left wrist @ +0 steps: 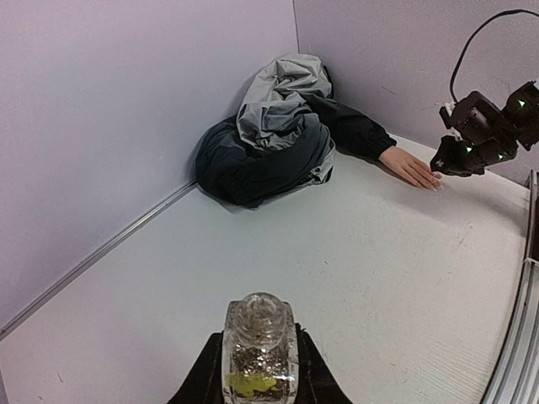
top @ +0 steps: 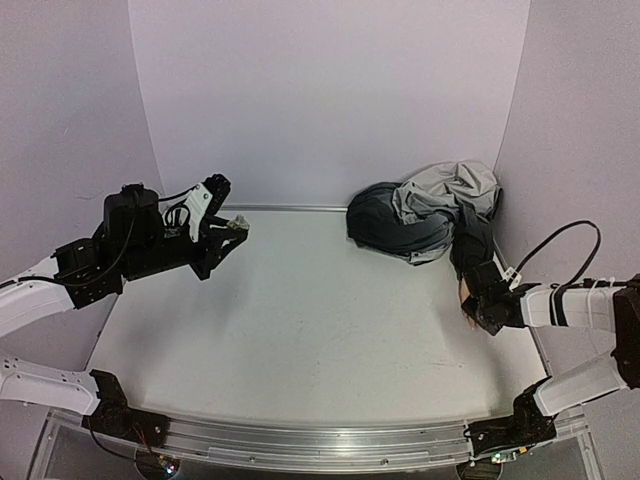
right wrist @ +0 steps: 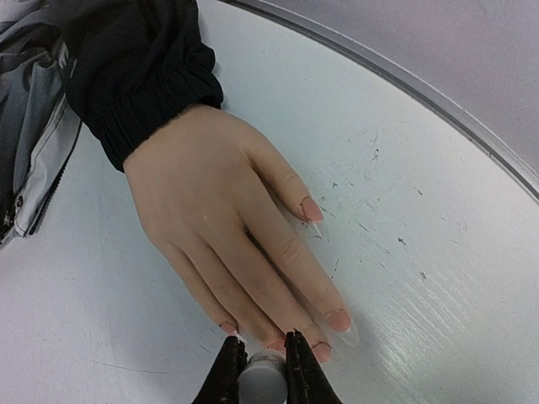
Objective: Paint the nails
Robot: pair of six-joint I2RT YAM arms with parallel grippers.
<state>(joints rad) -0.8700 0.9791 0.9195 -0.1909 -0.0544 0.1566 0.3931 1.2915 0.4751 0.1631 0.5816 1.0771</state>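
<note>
A pale peach mannequin hand (right wrist: 227,219) lies flat on the table, its wrist in a dark grey sleeve (right wrist: 139,67). Its nails (right wrist: 338,320) are pinkish with long clear tips. My right gripper (right wrist: 262,362) is shut on a white cap (right wrist: 262,380) and hangs right over the fingertips of the middle fingers. It also shows in the top view (top: 470,305) and the left wrist view (left wrist: 446,162). My left gripper (left wrist: 258,370) is shut on a small clear bottle (left wrist: 258,345) with glitter and a yellow label, its threaded neck bare. It is held above the far left of the table (top: 232,226).
The rest of the grey jacket (top: 425,215) is bunched in the back right corner against the walls. A metal rail (top: 330,440) runs along the near edge. The white table (top: 300,330) lies between the two arms.
</note>
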